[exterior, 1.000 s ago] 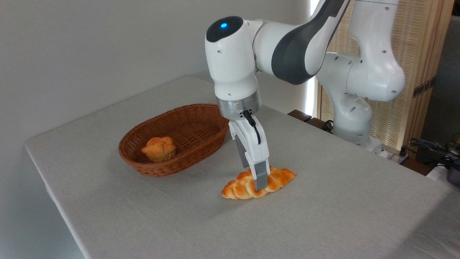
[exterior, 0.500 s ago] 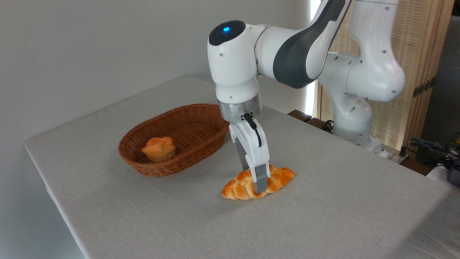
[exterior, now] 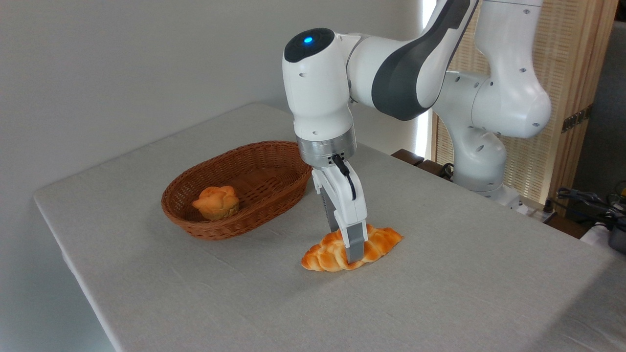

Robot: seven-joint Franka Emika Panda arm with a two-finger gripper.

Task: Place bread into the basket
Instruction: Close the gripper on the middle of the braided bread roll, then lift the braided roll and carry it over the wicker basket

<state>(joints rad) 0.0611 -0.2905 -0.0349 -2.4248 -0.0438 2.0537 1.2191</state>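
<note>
On the grey cloth of the desk (exterior: pixel 440 274), right of the basket (exterior: pixel 274 195), the bread (exterior: pixel 326 254) lies flat with its long axis running from lower left to upper right. It has not left the surface; both tapered ends rest on the cloth. The end effector (exterior: pixel 353 250) stands upright over the loaf's middle, one finger in front of the loaf and the other behind it, so the two straddle its width. The front finger lies against the crust, and the pair are still open around the bread, and the rear finger's contact is hidden.

So the reach seems done, or nearly so. Grasping, lifting, carrying and releasing are all left. The basket sits near the loaf, up and to the left, apart from it, with a small round bun (exterior: pixel 216 200) already inside at its near-left end. The rest of the basket floor is free, and that open stretch appears long enough to take the loaf if it is laid along the oval.
</note>
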